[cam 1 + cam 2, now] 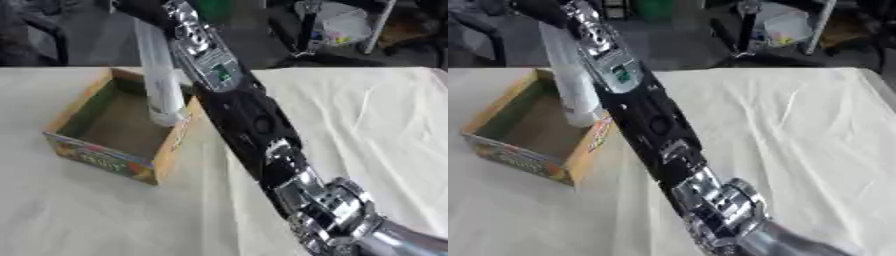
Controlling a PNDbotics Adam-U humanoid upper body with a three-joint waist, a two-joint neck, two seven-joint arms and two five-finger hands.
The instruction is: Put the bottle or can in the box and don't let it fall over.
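Note:
A tall white bottle (159,75) stands nearly upright, its lower end inside the open cardboard box (79,102), close to the box's right wall. My right arm reaches from the lower right across the table to the upper left. My right hand (144,12), dark and partly cut off by the top edge, is curled round the bottle's top. I cannot tell whether the bottle's base touches the box floor. The box has brown walls and a colourful printed front (101,160). My left hand shows in neither view.
A wrinkled white cloth (367,115) covers the table. Its far edge (780,68) runs across behind the box. Beyond it are dark chairs and a stand with a pale bag (341,22).

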